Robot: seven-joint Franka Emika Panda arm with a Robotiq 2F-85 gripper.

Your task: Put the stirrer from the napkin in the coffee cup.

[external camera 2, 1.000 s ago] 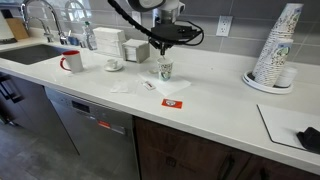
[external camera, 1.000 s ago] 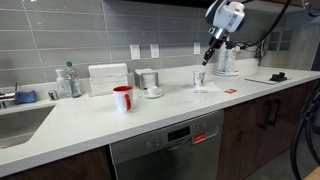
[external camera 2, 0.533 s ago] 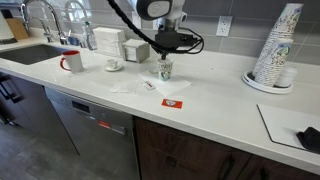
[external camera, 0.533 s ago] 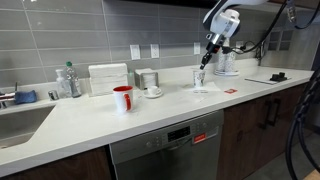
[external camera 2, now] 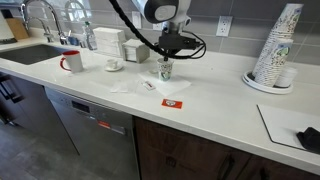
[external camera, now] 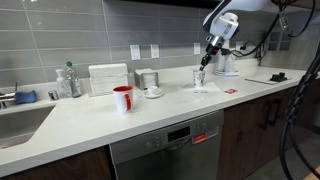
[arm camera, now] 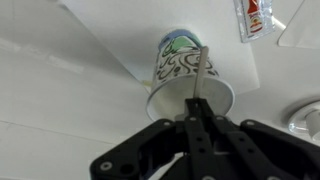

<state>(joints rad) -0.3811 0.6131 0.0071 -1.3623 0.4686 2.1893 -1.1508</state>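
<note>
The coffee cup [arm camera: 185,72], pale with a dark swirl pattern, stands on the white napkin [arm camera: 115,35]. It shows in both exterior views [external camera: 200,78] [external camera 2: 165,70], as does the napkin [external camera: 205,90] [external camera 2: 174,87]. My gripper [arm camera: 197,118] hangs straight above the cup [external camera: 208,58] [external camera 2: 165,50]. It is shut on the thin stirrer [arm camera: 201,75], which points down past the cup's mouth. The stirrer's tip does not touch the cup's bottom.
A red packet [external camera 2: 170,102] lies on the counter in front of the napkin. A white and red mug [external camera: 123,98], a white cup with saucer [external camera: 153,91], a metal canister [external camera: 147,78] and a white dispenser [external camera: 108,79] stand further along. A stack of paper cups [external camera 2: 276,48] stands at the counter's far end.
The arm has shifted slightly and come down a little over the cup with the stirrer held. The cup and napkin have not moved.
</note>
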